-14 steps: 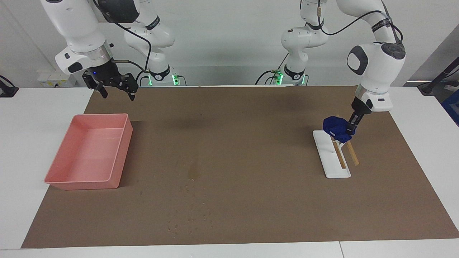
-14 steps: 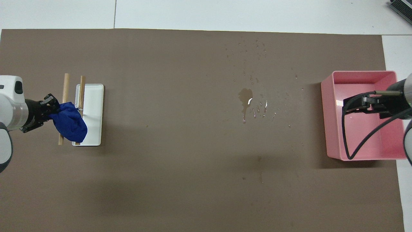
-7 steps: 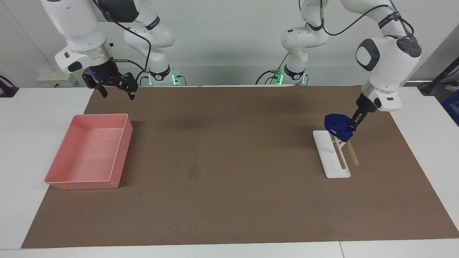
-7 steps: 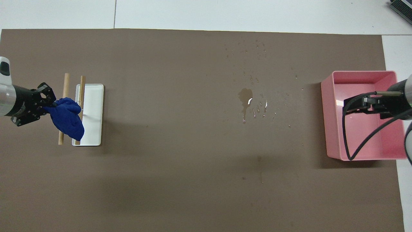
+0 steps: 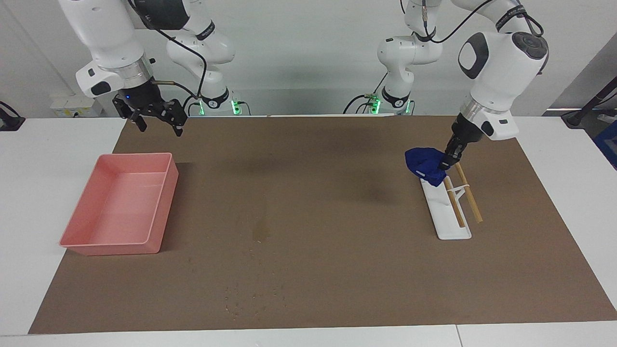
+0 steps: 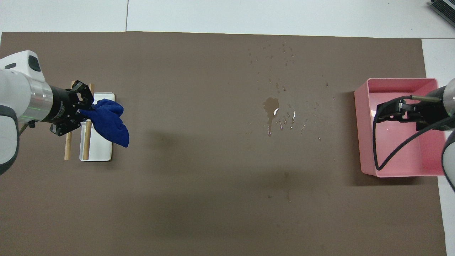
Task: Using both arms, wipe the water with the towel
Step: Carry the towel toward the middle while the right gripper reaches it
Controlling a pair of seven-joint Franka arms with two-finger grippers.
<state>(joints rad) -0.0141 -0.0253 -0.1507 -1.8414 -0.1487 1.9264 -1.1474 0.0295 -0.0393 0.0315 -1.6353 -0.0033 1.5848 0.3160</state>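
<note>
A blue towel (image 5: 425,165) (image 6: 109,121) hangs from my left gripper (image 5: 444,163) (image 6: 85,110), which is shut on its edge. It hangs in the air over the white rack (image 5: 446,212) (image 6: 97,151) at the left arm's end of the mat. The water (image 5: 261,234) (image 6: 271,105) is a darker wet blotch with a thin streak near the middle of the mat, with small drops around it. My right gripper (image 5: 156,123) (image 6: 382,115) is open and raised above the mat's edge by the pink tray (image 5: 103,241) (image 6: 366,167).
Two wooden rods (image 5: 470,200) (image 6: 68,149) lie on the white rack's stand. Brown paper (image 5: 337,270) covers the table's middle, with white table around it. Scattered droplets (image 5: 236,303) lie farther from the robots than the blotch.
My left gripper has lifted the towel off the rack's rods and carried it toward the middle of the table. The right arm has hardly moved.
</note>
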